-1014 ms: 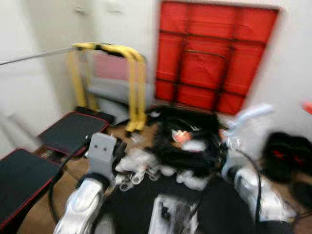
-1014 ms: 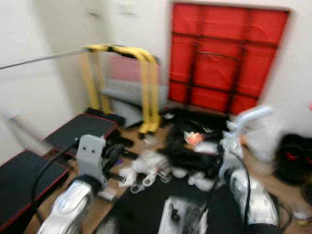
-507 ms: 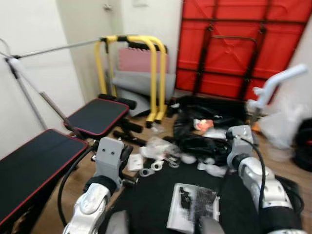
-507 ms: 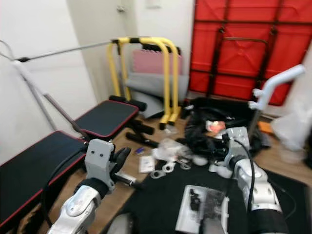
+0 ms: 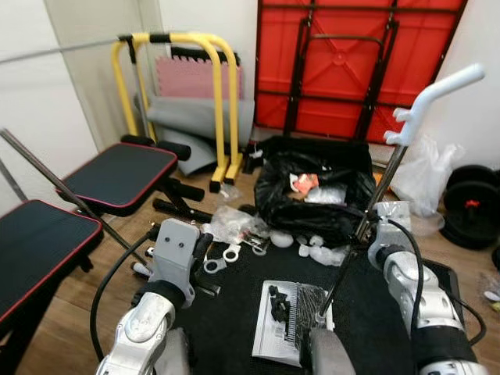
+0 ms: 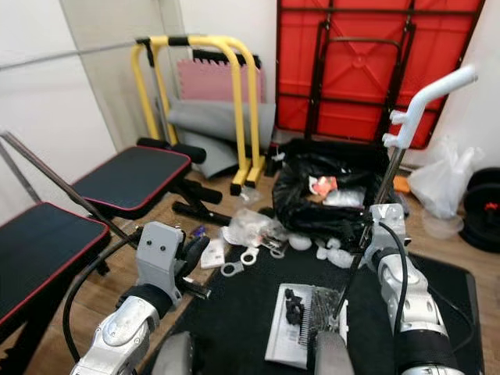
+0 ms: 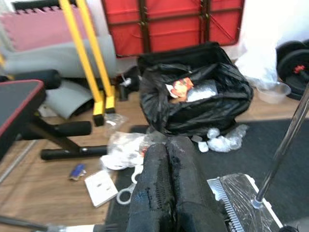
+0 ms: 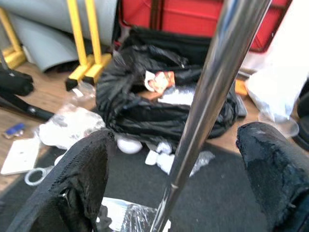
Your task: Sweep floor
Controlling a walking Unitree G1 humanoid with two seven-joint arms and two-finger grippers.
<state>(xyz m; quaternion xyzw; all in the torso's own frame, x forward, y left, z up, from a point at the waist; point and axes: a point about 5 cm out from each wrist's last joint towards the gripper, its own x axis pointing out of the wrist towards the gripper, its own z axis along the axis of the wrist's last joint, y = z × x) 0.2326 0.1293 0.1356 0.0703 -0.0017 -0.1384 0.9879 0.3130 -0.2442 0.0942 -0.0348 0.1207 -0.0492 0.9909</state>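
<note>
Stood at pickup step: right hand (image 8: 178,159) spread around broom pole (image 5: 367,219), not yet clamped. Left hand (image 7: 169,193) pressed together, idle. Next: close on pole, then sweep litter (image 5: 234,226) off floor (image 5: 70,289).

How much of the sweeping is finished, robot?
Hardly any. The right gripper sits open around the broom pole, not yet clamped. Some rubbish already fills the black bag, but wrappers and tape rolls remain on the floor.

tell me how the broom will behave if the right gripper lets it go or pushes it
The broom stands nearly upright on a small base, with a long thin metal pole, so it would probably tip. The pole looks smooth and shiny, likely slippery between the open fingers of the right gripper. It seems stiff and light.
</note>
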